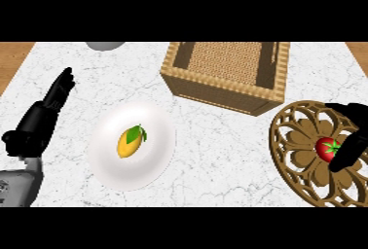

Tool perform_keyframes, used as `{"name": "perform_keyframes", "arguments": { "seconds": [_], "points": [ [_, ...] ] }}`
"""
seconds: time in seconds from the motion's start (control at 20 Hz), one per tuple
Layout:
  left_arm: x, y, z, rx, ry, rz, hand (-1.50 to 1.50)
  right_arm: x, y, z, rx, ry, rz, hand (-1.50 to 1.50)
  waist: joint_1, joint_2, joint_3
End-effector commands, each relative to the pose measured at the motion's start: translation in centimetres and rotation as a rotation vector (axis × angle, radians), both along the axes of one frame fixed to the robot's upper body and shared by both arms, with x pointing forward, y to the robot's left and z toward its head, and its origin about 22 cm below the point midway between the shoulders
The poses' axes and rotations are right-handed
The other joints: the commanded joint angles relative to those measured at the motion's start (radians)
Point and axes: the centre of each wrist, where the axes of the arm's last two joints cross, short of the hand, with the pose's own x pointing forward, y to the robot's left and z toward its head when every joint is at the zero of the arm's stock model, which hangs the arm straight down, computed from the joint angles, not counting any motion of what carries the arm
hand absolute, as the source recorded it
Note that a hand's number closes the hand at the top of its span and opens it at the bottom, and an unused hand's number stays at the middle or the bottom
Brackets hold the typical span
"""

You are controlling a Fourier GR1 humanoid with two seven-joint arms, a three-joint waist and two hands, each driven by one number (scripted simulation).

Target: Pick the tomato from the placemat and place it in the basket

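Counter (215, 127) of white veined marble, seen from the head view, with brown wood showing at both far corners.

Woven basket (223, 95): rectangular, open-topped, standing at the far edge a little right of centre and turned slightly askew to that edge.

Placemat (300, 168): round, brown openwork, lying at the right edge of the counter, partly cut off by the edge of the view. It sits just near-right of the basket, not touching it.

Tomato (325, 150): red with a green stalk, lying on the placemat near its middle. Its right side is covered.

Right hand (354, 140): over the right part of the placemat, lying against and partly over the tomato. Whether it is closed on the tomato cannot be told.

Left hand (39, 124): near the left edge of the counter, fingers straight and together, pointing toward the far edge, holding nothing.

White plate (155, 158): left of centre, between the left hand and the placemat, carrying a yellow fruit (128, 143) with a green leaf.

Grey rounded object (106, 45): at the far edge toward the left corner, mostly out of view.
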Motion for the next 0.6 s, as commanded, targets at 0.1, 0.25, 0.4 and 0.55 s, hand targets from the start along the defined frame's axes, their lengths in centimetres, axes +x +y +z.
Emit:
{"name": "perform_keyframes", "arguments": {
  "seconds": [0.1, 0.25, 0.4, 0.55],
  "points": [
    [-0.9, 1.0, -0.1, 0.008, 0.012, -0.012, 0.00, -0.7, -1.0, -1.5, 0.000, 0.011, -0.031, -1.50, 0.001, 0.000, 0.000],
    [-0.1, -0.1, 0.9, 0.000, 0.008, 0.008, 0.00, -1.9, 0.1, -2.3, 0.024, -0.008, -0.042, -1.50, -0.003, -0.001, 0.000],
    [-0.2, 0.7, 1.4, 0.015, -0.003, 0.005, 0.00, -0.9, 0.1, -2.5, -0.003, -0.006, -0.026, -1.50, 0.001, 0.000, 0.000],
    [-0.6, -0.7, -1.3, 0.003, 0.004, 0.000, 0.00, -0.8, -0.8, -2.0, 0.019, 0.010, -0.035, -1.50, 0.000, 0.000, 0.000]
  ]
}}
